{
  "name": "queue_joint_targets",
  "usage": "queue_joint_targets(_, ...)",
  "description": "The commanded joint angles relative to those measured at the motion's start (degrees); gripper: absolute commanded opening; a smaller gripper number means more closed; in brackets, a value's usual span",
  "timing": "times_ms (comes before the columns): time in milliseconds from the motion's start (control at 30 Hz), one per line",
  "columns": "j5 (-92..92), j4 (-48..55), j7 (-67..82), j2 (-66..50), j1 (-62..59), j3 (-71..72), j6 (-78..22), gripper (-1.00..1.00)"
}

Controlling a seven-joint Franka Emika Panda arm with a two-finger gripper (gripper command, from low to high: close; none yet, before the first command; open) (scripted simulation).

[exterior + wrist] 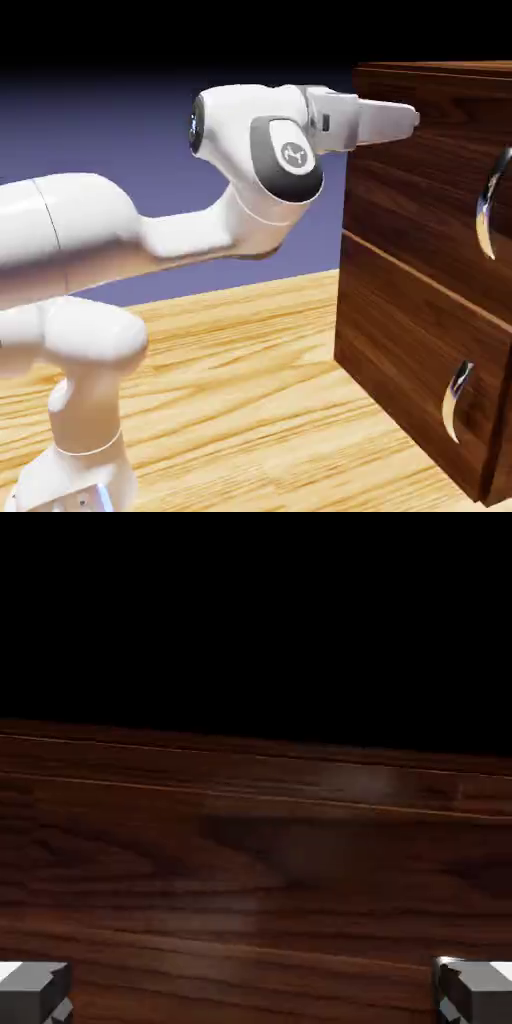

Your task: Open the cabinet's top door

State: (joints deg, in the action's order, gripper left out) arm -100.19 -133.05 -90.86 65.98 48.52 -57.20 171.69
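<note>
A white robot arm (90, 240) rose from the lower left of the wooden table (260, 400) and reached right, its wrist held level at the height of the cabinet's upper edge. The gripper (405, 118) pointed at the cabinet (420, 300), its tip overlapping the upper left corner of the dark wood in the exterior view; whether it touched the wood could not be told from there. In the hand view the two grey fingertips (32, 990) sat far apart at the bottom corners, with nothing between them but wood grain filling the lower half and blackness above. The cabinet stood on the right side of the table, a dark reddish-brown box. Its top door (430, 210), the taller upper panel, lay flush and shut, with its curved silver handle (488, 205) at the far right edge of the picture, well apart from the gripper. The lower panel (420, 370) carried its own silver handle (456, 400) beneath.
</note>
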Motion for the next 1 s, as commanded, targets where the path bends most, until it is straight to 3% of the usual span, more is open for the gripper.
queue_joint_targets(0, -2.50, 0.70, -1.21, 0.83, 1.19, -1.42, -0.06, 0.00)
queue_joint_targets(367, -29.89, 8.34, -14.44, 9.94, 14.27, -17.06, -0.69, 0.00)
queue_joint_targets(600, -31.82, 15.76, -14.11, 10.39, 23.68, -19.15, -2.73, 0.00)
queue_joint_targets(633, -31.82, 15.76, -14.11, 10.39, 23.68, -19.15, -2.73, -1.00)
queue_joint_targets(967, -39.20, -2.92, -23.92, 15.44, 9.09, -10.21, -18.65, -1.00)
